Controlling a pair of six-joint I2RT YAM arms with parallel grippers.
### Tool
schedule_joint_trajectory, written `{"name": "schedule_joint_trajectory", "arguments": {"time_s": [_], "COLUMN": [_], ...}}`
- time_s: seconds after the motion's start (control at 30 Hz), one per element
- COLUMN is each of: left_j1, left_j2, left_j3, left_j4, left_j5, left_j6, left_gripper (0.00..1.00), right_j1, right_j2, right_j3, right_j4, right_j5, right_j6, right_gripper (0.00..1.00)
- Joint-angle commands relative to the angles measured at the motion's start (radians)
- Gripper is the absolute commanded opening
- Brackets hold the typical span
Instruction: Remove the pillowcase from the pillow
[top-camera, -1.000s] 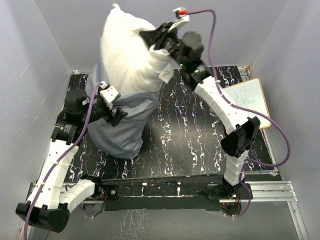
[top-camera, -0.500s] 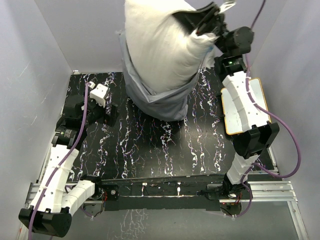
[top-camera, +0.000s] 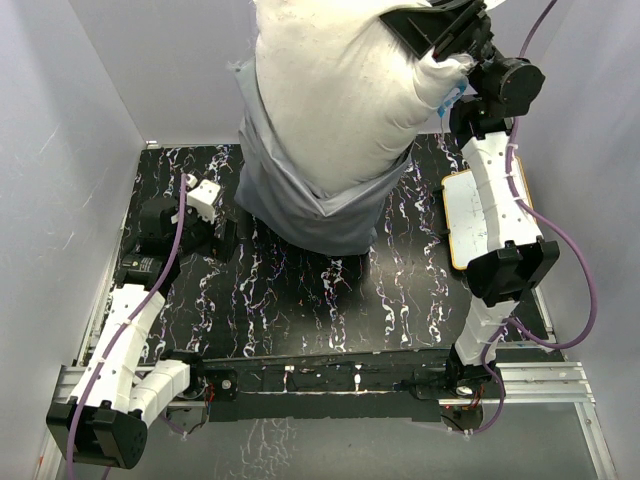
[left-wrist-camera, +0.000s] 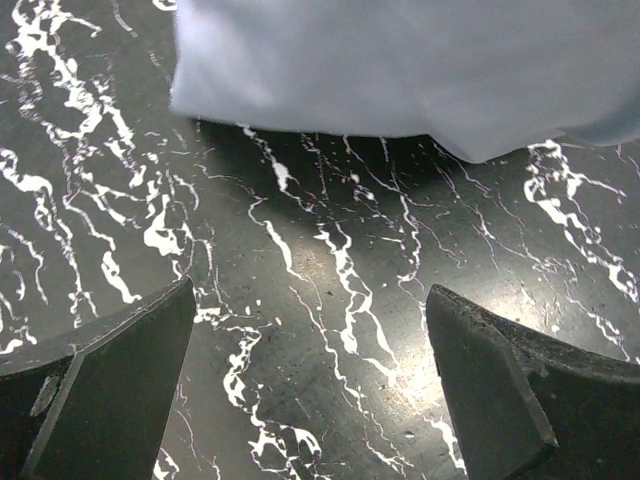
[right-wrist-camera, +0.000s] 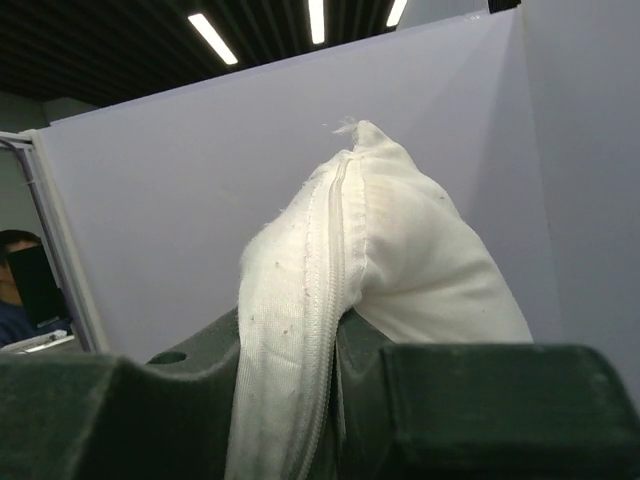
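The off-white pillow (top-camera: 340, 90) hangs high over the back of the table, with my right gripper (top-camera: 440, 40) shut on its upper right corner. In the right wrist view the pinched zipper seam of the pillow (right-wrist-camera: 330, 300) sits between the jaws. The grey pillowcase (top-camera: 300, 205) still wraps the pillow's lower half, its bottom hanging above the black marbled table (top-camera: 300, 300). My left gripper (top-camera: 222, 232) stands open and empty low at the left, apart from the cloth. In the left wrist view the pillowcase's edge (left-wrist-camera: 400, 70) lies just ahead of the open left gripper (left-wrist-camera: 310, 390).
A small whiteboard (top-camera: 480, 215) lies at the table's right edge under the right arm. Grey walls enclose the table on three sides. The metal rail with both arm bases (top-camera: 330, 380) runs along the near edge.
The right gripper has lifted the pillow higher and to the right. The left gripper opened wider and drew back to the left.
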Motion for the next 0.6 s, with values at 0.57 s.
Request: {"name": "schedule_joint_trajectory", "arguments": {"time_s": [0.57], "left_j1": [0.056], "left_j2": [0.028], "left_j3": [-0.068], "left_j4": [0.011], "left_j5": [0.677], "left_j6": [0.032], "left_gripper": [0.84], "right_j1": [-0.097], "right_j2": [-0.058], "right_j3": [0.141], "right_j4": [0.273], "right_j5": [0.295], "right_j6": [0.223], "right_gripper": [0.08]}}
